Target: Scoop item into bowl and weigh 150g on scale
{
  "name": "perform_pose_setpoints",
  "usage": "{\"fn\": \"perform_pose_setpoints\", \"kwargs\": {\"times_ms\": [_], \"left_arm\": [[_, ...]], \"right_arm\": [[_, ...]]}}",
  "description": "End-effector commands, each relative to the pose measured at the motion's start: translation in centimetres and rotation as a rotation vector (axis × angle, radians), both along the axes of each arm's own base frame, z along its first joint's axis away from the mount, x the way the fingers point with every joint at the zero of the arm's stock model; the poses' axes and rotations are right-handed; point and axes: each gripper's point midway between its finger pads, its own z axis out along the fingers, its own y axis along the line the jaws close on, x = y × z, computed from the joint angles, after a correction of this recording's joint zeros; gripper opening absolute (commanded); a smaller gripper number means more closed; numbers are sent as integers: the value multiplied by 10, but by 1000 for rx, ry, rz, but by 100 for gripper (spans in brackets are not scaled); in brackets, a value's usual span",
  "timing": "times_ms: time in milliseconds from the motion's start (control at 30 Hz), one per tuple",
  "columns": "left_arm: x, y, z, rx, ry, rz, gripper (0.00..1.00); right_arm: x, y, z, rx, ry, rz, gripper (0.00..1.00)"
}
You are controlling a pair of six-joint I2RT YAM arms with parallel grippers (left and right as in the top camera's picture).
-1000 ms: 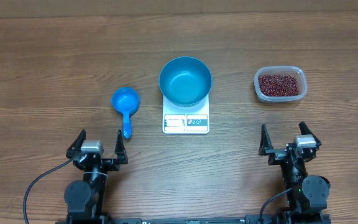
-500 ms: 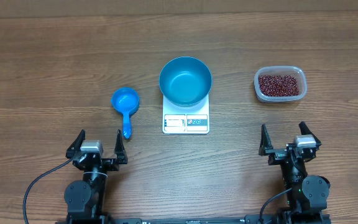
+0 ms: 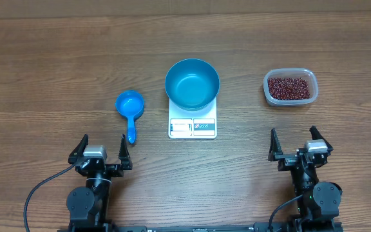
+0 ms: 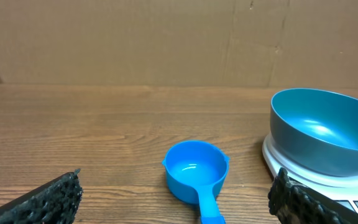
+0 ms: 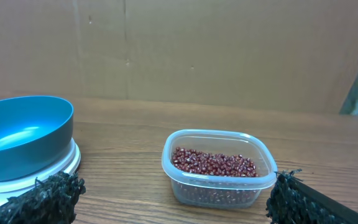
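The teal bowl (image 3: 192,84) (image 4: 328,134) (image 5: 23,134) stands empty on the white scale (image 3: 192,126) at the table's middle. Dark red-brown beans (image 3: 290,87) (image 5: 213,163) fill a clear plastic tub (image 3: 290,100) (image 5: 219,183) at the right. A small blue scoop (image 3: 130,109) (image 4: 197,171) lies left of the scale, handle toward me. My left gripper (image 3: 102,149) (image 4: 176,205) rests open at the near edge, just short of the scoop handle. On the near right my right gripper (image 3: 295,143) (image 5: 173,205) is open too, in front of the tub. Neither holds anything.
A brown cardboard wall (image 4: 166,37) closes off the far side of the wooden table (image 3: 57,71). Bare wood lies between the scoop, the scale and the tub.
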Motion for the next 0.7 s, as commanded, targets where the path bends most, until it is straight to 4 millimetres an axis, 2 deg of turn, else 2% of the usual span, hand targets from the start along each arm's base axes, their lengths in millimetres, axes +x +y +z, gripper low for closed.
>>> {"fn": "perform_pose_setpoints", "kwargs": {"times_ms": [0,267,533,667], "left_arm": [[0,3,-1,23,-2,16,100],[-4,-5,7,19,16,-32,100],[-19,2,51,46,18,9,100],[-20,3,63,46,56,11,100]], "right_arm": [[0,1,-1,-11,-6,5,100],[0,1,-1,-11,-6,5,100],[0,1,-1,-11,-6,5,100],[0,1,-1,-12,-6,5,100]]}}
